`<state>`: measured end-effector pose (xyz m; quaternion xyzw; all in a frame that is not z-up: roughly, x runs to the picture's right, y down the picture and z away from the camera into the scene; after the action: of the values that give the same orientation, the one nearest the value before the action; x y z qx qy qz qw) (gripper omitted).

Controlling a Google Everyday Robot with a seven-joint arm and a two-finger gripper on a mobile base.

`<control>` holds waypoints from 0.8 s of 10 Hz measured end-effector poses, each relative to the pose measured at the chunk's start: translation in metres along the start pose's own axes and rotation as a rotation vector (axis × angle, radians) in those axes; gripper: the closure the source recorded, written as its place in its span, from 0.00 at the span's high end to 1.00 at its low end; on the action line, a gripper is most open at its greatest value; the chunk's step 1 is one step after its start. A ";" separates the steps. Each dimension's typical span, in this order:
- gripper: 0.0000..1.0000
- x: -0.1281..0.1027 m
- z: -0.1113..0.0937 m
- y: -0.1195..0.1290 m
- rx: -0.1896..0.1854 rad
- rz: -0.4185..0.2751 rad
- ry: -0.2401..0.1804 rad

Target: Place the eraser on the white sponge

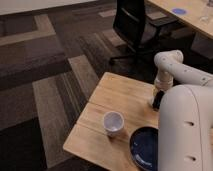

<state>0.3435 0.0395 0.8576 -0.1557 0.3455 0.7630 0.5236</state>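
My arm's white shell (186,127) fills the right foreground, so it hides much of the wooden table (117,107); the office chair (134,22) stands well back on the carpet, out of my reach path; the dark blue plate (144,146) sits at the near edge, with 1 white paper cup (113,122) just beside it; the gripper (157,100) hangs low at the table's right edge, placed there, I judge, to work the eraser; I see neither eraser nor white sponge, probably behind the arm.
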 end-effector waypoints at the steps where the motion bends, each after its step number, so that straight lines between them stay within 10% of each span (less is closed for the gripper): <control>1: 0.43 0.000 0.000 0.000 0.000 0.000 0.000; 4: 0.80 0.000 0.000 0.000 0.000 0.000 0.000; 8: 0.80 0.000 0.000 0.000 0.000 0.000 0.000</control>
<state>0.3438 0.0398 0.8577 -0.1556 0.3454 0.7632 0.5235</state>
